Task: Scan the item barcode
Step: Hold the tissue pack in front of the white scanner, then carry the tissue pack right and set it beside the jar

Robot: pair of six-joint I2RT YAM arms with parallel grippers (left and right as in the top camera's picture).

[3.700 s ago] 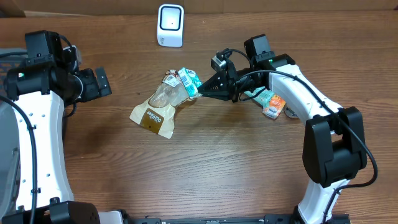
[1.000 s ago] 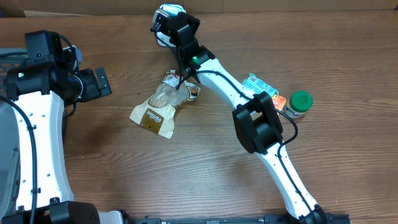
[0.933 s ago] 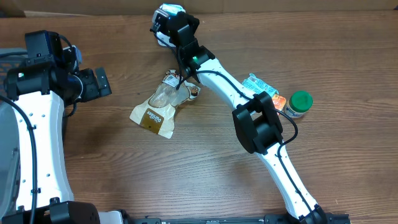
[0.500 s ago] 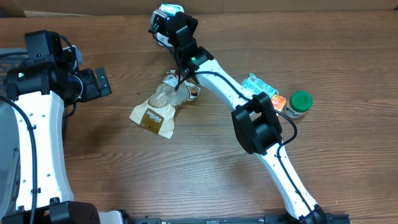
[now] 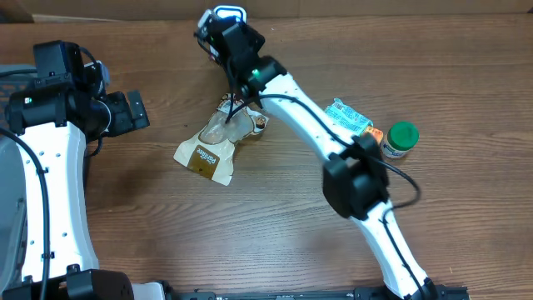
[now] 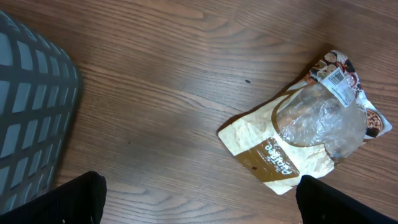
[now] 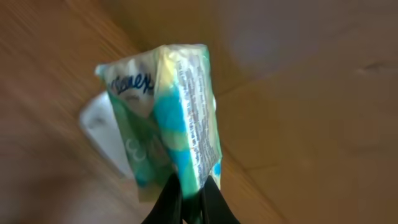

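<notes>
Right gripper (image 7: 189, 186) is clamped tight on one edge of the tissue pack (image 7: 165, 99), pinching a fold of wrapper rather than the body. The pack is held just in front of the scanner (image 5: 231, 12); contact with its face cannot be confirmed. Assessment: the item is light, soft and compressible, with a slick film wrapper. From an edge pinch it may sag or twist, so the barcode panel may not face the scanner squarely. A hold across the narrow sides would be firmer. Left gripper (image 5: 137, 110) stands wide and empty, well apart from the scanner. A snack pouch (image 5: 212, 143) lies nearer it.
</notes>
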